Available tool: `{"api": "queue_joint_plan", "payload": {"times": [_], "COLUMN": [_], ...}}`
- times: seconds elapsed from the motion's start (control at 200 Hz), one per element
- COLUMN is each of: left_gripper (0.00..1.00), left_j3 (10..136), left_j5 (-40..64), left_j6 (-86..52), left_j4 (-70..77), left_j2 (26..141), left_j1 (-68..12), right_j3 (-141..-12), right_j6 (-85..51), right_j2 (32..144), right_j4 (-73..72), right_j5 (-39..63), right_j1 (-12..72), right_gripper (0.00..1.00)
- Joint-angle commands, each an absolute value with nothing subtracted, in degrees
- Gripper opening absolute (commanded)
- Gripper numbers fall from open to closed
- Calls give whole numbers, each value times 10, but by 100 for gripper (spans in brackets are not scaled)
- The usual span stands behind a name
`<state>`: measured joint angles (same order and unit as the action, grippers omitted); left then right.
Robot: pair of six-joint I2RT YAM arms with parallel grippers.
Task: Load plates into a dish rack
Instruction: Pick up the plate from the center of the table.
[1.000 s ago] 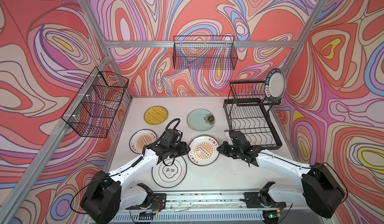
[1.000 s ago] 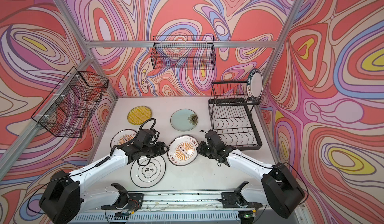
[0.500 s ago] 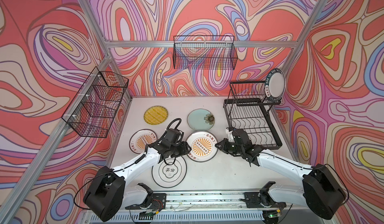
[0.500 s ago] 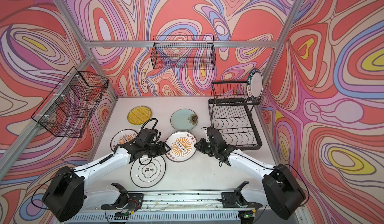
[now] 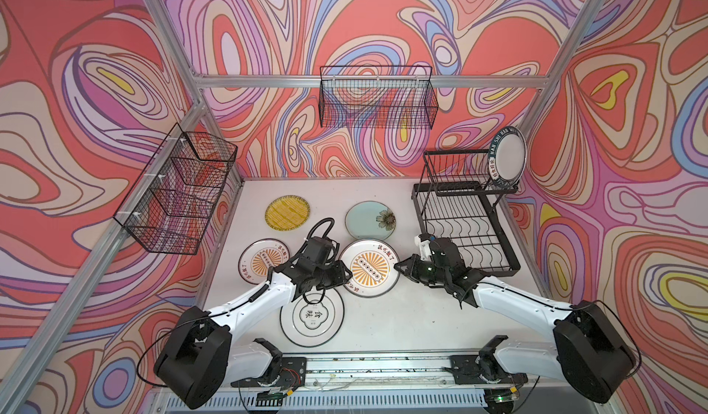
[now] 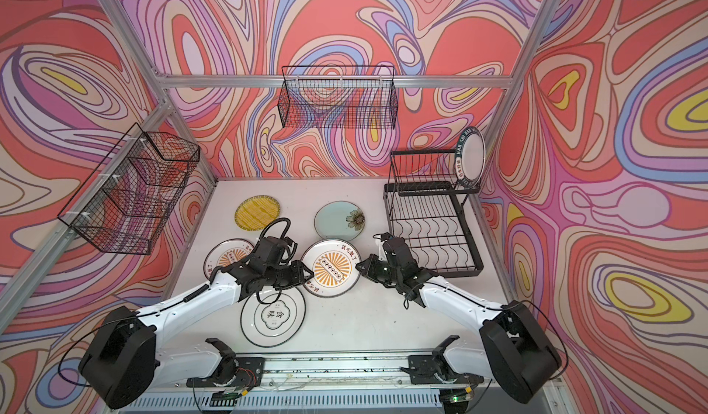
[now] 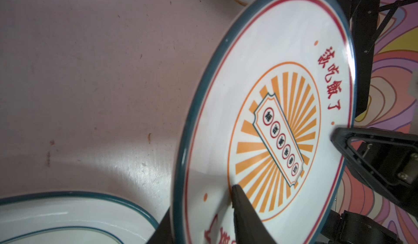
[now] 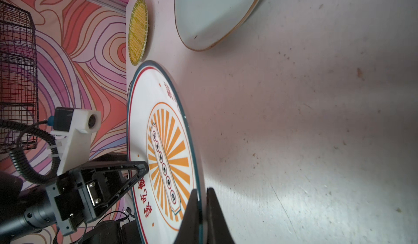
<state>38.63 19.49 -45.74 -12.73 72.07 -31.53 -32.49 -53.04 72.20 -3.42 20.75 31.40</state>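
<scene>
An orange-sunburst plate (image 5: 369, 268) (image 6: 331, 268) hangs tilted just above the table between both arms. My left gripper (image 5: 346, 274) (image 7: 201, 200) is closing on its left rim, one finger on the face and one underneath. On the opposite rim my right gripper (image 5: 398, 268) (image 8: 202, 189) is shut on the edge. Flat on the table lie the yellow striped plate (image 5: 287, 211), the pale green one (image 5: 369, 220), a second sunburst plate (image 5: 260, 264) and the Chinese-character plate (image 5: 312, 316). The lettered-rim plate (image 5: 506, 159) stands in the upper tier of the dish rack (image 5: 465, 224).
One black mesh basket (image 5: 377, 97) hangs on the back wall and another (image 5: 176, 189) on the left wall. The rack fills the right side of the table, close behind my right wrist. A metal rail (image 5: 383, 366) runs along the front edge.
The sunburst plate has risen off the table and shifted slightly back and left. My left jaws have closed in on its rim. The right gripper has stayed shut on the other rim.
</scene>
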Motion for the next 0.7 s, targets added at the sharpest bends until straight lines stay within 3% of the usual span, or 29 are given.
{"api": "queue_joint_plan", "payload": {"times": [0.0, 0.316, 0.461, 0.696], "left_gripper": [29, 23, 13, 4], "left_j3": [380, 349, 346, 334], "left_j5": [202, 227, 225, 220], "left_j6": [-466, -482, -489, -501], "left_j4": [-95, -18, -5, 23], "left_j2": [699, 639, 623, 602], "left_j1": [-318, -318, -318, -318], "right_j3": [-324, -325, -331, -330], "right_j6": [-533, -521, -519, -524], "right_j2": [723, 721, 726, 729], "right_j4": [-85, -132, -153, -179], "right_j5": [231, 249, 261, 262], "right_j1": [315, 315, 315, 316], "right_gripper": [0, 0, 0, 0]}}
